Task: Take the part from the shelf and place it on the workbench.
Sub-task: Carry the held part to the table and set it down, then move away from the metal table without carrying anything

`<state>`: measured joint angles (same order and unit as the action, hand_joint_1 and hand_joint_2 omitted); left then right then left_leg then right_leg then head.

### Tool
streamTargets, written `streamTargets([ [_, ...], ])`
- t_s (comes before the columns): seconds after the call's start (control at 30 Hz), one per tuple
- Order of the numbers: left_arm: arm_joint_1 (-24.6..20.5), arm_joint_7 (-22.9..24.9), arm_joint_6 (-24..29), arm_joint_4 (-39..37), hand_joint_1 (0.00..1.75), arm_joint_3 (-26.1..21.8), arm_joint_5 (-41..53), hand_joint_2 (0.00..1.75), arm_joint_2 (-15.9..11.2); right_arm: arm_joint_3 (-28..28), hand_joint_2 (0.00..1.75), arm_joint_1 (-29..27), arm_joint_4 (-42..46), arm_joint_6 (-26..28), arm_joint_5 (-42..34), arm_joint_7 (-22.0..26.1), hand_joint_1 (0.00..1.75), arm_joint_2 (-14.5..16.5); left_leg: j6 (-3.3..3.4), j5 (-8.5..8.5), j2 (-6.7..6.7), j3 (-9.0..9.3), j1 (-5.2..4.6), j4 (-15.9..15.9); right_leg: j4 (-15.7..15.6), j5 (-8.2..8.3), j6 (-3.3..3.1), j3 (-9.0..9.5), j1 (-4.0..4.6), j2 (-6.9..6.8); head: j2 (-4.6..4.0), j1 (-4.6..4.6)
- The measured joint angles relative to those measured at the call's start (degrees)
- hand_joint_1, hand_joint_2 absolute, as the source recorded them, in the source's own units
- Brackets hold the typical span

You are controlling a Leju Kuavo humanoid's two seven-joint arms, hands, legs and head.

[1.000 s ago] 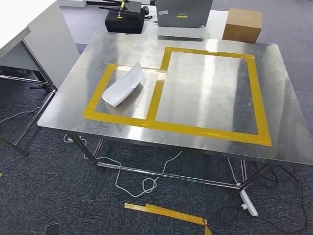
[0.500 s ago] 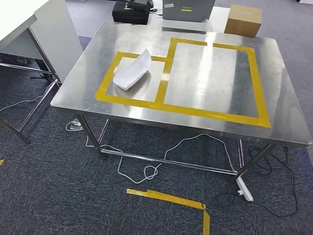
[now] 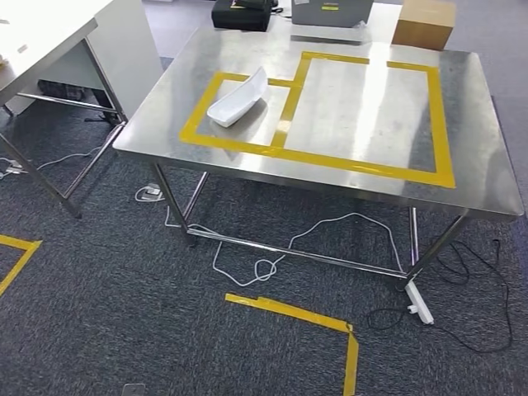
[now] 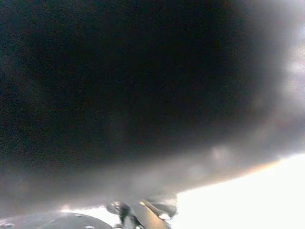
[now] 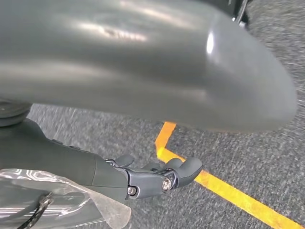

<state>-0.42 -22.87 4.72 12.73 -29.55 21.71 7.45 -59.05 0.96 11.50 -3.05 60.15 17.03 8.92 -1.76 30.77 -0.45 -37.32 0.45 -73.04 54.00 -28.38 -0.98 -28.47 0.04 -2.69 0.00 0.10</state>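
The white part [image 3: 238, 97], a long shallow curved shell, lies on the steel worktop [image 3: 479, 157] at about 10 o'clock from the top's middle. It sits inside the smaller box of the yellow tape frame [image 3: 349, 161], with its far tip close to the tape strip at the box's back. Nothing touches it.

Judging from that, the placing step looks done: the part is already down in a marked spot and the robot stands well apart from the worktop's near edge. If another part is to be fetched, the next move calls for turning toward the shelf, which I cannot see here, with the hands free and low.

The right robot hand [image 5: 154, 176] hangs over the dark carpet, just above a yellow floor strip [image 5: 230, 193]. Its dark fingers [image 5: 179, 168] reach out nearly straight, only lightly bent, with nothing between them and the broad grey thumb, so I read it as empty and unclenched. A bit of clear film shows by the wrist; the fingers do not grip it. The left wrist view is dark and smeared, so whether the left robot hand is spread or closed I cannot tell.

Farther out, a cardboard box [image 3: 426, 23] stands beyond the worktop at 1 o'clock and a black case [image 3: 242, 14] at 11 o'clock. Loose cables and a power strip [image 3: 418, 304] lie on the carpet underneath, and a taped corner mark [image 3: 293, 312] lies at 6 o'clock.
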Motion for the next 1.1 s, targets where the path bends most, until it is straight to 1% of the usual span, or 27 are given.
streamTargets([
  [0.03,0.0,0.1,0.0,0.0,0.00,0.0,-0.1,0.00,0.0,0.2,0.00,0.1,0.0,-0.1,0.2,0.1,0.00,0.0,-0.08,-1.61,0.54,2.36,0.14,2.2,0.7,0.34,0.20,-1.05,-0.03,-0.53,0.00,-0.02],
  [0.07,-0.1,0.2,0.0,0.0,0.00,0.0,-0.1,0.00,0.1,0.4,0.00,0.1,0.0,-0.2,0.4,0.3,0.00,0.0,-0.08,-2.19,1.62,5.44,0.18,6.0,1.5,0.60,0.43,-2.02,0.03,-1.02,0.00,-0.03],
  [0.13,-0.3,0.2,0.1,0.0,0.00,0.0,-0.1,0.00,0.2,0.7,0.00,0.3,0.0,-0.3,0.6,0.4,0.00,0.0,0.49,-1.00,3.49,10.63,-0.08,13.8,2.6,1.14,1.05,-3.36,0.17,-2.06,0.00,0.00],
  [0.17,-0.3,0.3,0.1,0.0,0.00,0.0,-0.1,0.00,0.2,0.8,0.00,0.4,0.0,-0.3,0.6,0.5,0.00,0.0,0.89,-0.10,3.80,11.73,-0.26,16.1,2.9,1.48,1.37,-3.76,0.25,-2.61,0.00,-0.02],
  [0.23,-0.3,0.3,0.1,-0.1,0.00,0.0,-0.1,0.00,0.3,0.9,0.00,0.7,0.0,-0.4,0.7,0.6,0.00,0.0,1.99,-0.09,3.08,11.20,-0.34,17.3,3.1,2.07,2.10,-4.31,0.17,-3.25,0.00,-0.02],
  [0.27,-0.2,0.4,0.1,-0.1,0.00,0.0,-0.1,0.00,0.3,1.0,0.00,0.7,0.0,-0.4,0.7,0.6,0.00,-0.1,2.55,-0.61,2.67,10.56,-0.30,17.4,3.6,1.37,2.51,-4.71,0.09,-2.49,0.00,0.00],
  [0.3,-0.2,0.4,0.1,-0.2,0.00,0.0,-0.2,0.00,0.3,1.1,0.00,0.7,0.0,-0.5,0.7,0.6,0.00,-0.1,3.14,-1.30,2.32,9.82,-0.25,17.5,4.8,-0.29,2.86,-5.29,0.01,-1.24,0.00,0.05],
  [0.33,-0.1,0.5,0.1,-0.2,0.00,0.0,-0.2,0.00,0.4,1.1,0.00,0.7,0.0,-0.5,0.7,0.6,0.00,-0.1,3.60,-2.09,1.90,8.93,-0.26,17.5,7.2,-2.93,3.12,-6.12,-0.07,0.31,0.00,0.09],
  [0.4,-0.2,0.5,0.1,-0.2,0.00,0.0,-0.2,0.00,0.5,1.1,0.00,0.5,0.0,-0.5,0.7,0.6,0.00,-0.1,4.08,-3.72,0.84,6.94,-0.58,17.5,14.5,-8.47,3.15,-8.07,-0.04,2.26,0.00,0.23],
  [0.43,-0.2,0.5,0.1,-0.2,0.00,0.0,-0.2,0.00,0.5,1.1,0.00,0.5,0.0,-0.5,0.7,0.6,0.00,-0.1,4.16,-4.61,0.24,5.83,-0.77,17.4,17.8,-9.83,3.04,-8.59,-0.02,2.54,0.00,0.26],
  [0.47,-0.2,0.5,0.1,-0.2,0.00,0.0,-0.2,0.00,0.5,1.1,0.00,0.5,0.0,-0.5,0.7,0.6,0.00,-0.1,4.18,-5.46,-0.33,4.77,-0.95,17.4,19.6,-9.78,2.86,-8.39,-0.01,2.64,0.00,0.26],
  [0.5,-0.1,0.5,0.1,-0.2,0.00,0.0,-0.1,0.00,0.6,1.1,0.00,0.5,0.0,-0.5,0.7,0.6,0.00,-0.1,4.15,-6.29,-0.90,3.74,-1.10,17.3,19.4,-8.52,2.62,-7.20,0.01,2.71,0.00,0.25],
  [0.53,-0.1,0.6,0.1,-0.3,0.00,0.0,-0.1,0.00,0.6,1.2,0.00,0.5,0.0,-0.4,0.7,0.7,0.00,-0.1,4.07,-7.06,-1.54,2.81,-1.22,17.3,17.0,-6.68,2.29,-5.02,0.06,3.01,0.00,0.24],
  [0.6,-0.3,0.6,0.1,-0.3,0.00,0.0,-0.1,0.00,0.6,1.2,0.00,0.6,0.0,-0.2,0.6,0.8,0.00,-0.1,3.81,-8.59,-2.84,1.37,-1.39,17.2,8.1,-4.45,1.38,1.61,0.29,5.23,0.00,0.26],
  [0.63,-0.4,0.6,0.1,-0.3,0.00,0.0,-0.1,0.00,0.7,1.2,0.00,0.7,0.0,0.0,0.6,0.8,0.00,0.0,3.61,-9.37,-3.46,0.84,-1.48,17.1,3.7,-4.54,1.07,4.46,0.35,6.36,0.01,0.22],
  [0.67,-0.5,0.6,0.1,-0.3,0.00,0.0,0.0,0.00,0.7,1.2,0.00,0.7,0.0,0.3,0.6,0.8,0.00,0.1,3.36,-10.17,-4.04,0.44,-1.50,17.2,0.6,-4.92,0.83,6.30,0.45,7.15,0.01,0.23],
  [0.7,-0.4,0.6,0.2,-0.3,0.00,0.0,0.2,0.00,0.7,1.2,0.00,0.8,0.0,0.5,0.6,0.7,0.00,0.2,3.03,-10.94,-4.62,0.09,-1.52,17.3,-1.0,-5.19,0.71,7.06,0.58,7.17,0.01,0.24],
  [0.77,-0.1,0.7,0.3,-0.4,0.00,0.0,1.0,0.00,0.7,1.2,0.00,0.8,-0.1,0.6,0.5,0.4,0.00,0.6,2.35,-11.61,-5.11,-0.48,-1.44,17.4,-1.1,-4.41,0.31,6.19,0.46,5.82,0.01,0.29],
  [0.8,0.0,0.8,0.5,-0.4,0.00,0.1,1.8,0.00,0.7,1.2,0.00,0.8,-0.1,0.5,0.4,0.2,0.00,0.8,1.98,-10.26,-4.35,-0.89,-1.36,16.6,-1.1,-3.79,-0.12,5.68,0.38,4.98,0.01,0.14],
  [0.83,0.0,1.0,0.8,-0.4,0.00,0.3,2.7,0.00,0.9,1.2,0.00,0.6,-0.2,0.2,0.1,0.0,0.00,0.8,1.58,-7.70,-3.21,-1.46,-1.26,14.6,-1.2,-3.13,-0.44,5.05,0.24,4.03,0.01,-0.05],
  [0.87,-0.1,1.2,1.2,-0.5,0.00,0.6,3.6,0.00,1.2,1.1,0.00,0.5,-0.2,-0.3,-0.2,-0.1,0.00,0.7,1.15,-4.18,-1.77,-2.14,-1.02,11.5,-1.1,-2.55,-0.63,4.37,0.25,3.02,0.01,-0.24],
  [0.9,-0.3,1.3,1.6,-0.5,0.00,1.1,4.5,0.00,1.6,1.1,0.00,0.3,-0.2,-0.9,-0.6,-0.1,0.00,0.5,0.67,-0.94,-0.85,-2.80,-0.72,7.5,-1.0,-1.99,-0.69,3.63,0.26,2.02,0.00,-0.44],
  [0.93,-0.5,1.5,2.0,-0.5,0.00,1.6,5.4,0.00,2.0,1.0,0.00,0.0,-0.2,-1.6,-1.0,-0.3,0.00,0.2,0.22,1.10,-0.39,-3.27,-0.40,3.5,-0.9,-1.48,-0.52,2.84,0.24,0.95,0.00,-0.47],
  [0.97,-0.7,1.7,2.3,-0.5,0.00,2.1,6.2,0.00,2.5,0.9,0.00,-0.1,-0.2,-2.2,-1.3,-0.4,0.00,-0.2,-0.17,1.56,-0.13,-3.25,-0.04,0.6,-0.7,-0.98,-0.36,2.00,0.18,-0.06,0.00,-0.46],
  [1.0,-0.8,2.0,2.5,-0.5,0.00,2.6,6.7,0.00,2.9,0.8,0.00,-0.1,-0.2,-2.6,-1.5,-0.7,0.00,-0.6,-0.52,0.60,0.08,-2.47,0.32,-0.7,-0.4,-0.50,-0.17,1.16,0.11,-0.98,0.00,-0.45],
  [1.03,-0.9,2.2,2.6,-0.5,0.00,3.1,7.0,0.00,3.2,0.6,0.00,-0.1,-0.2,-2.8,-1.6,-0.9,0.00,-1.0,-0.80,-1.02,0.39,-0.83,0.64,0.0,0.1,-0.08,0.07,0.27,0.02,-1.78,0.00,-0.43],
  [1.1,-1.0,2.4,2.6,-0.5,0.00,3.7,7.2,0.00,3.5,0.5,0.00,0.1,-0.1,-2.9,-1.8,-1.0,0.00,-1.6,-1.01,-3.07,2.30,4.92,0.96,6.7,1.1,0.56,0.64,-1.29,-0.05,-3.03,0.00,-0.45],
])
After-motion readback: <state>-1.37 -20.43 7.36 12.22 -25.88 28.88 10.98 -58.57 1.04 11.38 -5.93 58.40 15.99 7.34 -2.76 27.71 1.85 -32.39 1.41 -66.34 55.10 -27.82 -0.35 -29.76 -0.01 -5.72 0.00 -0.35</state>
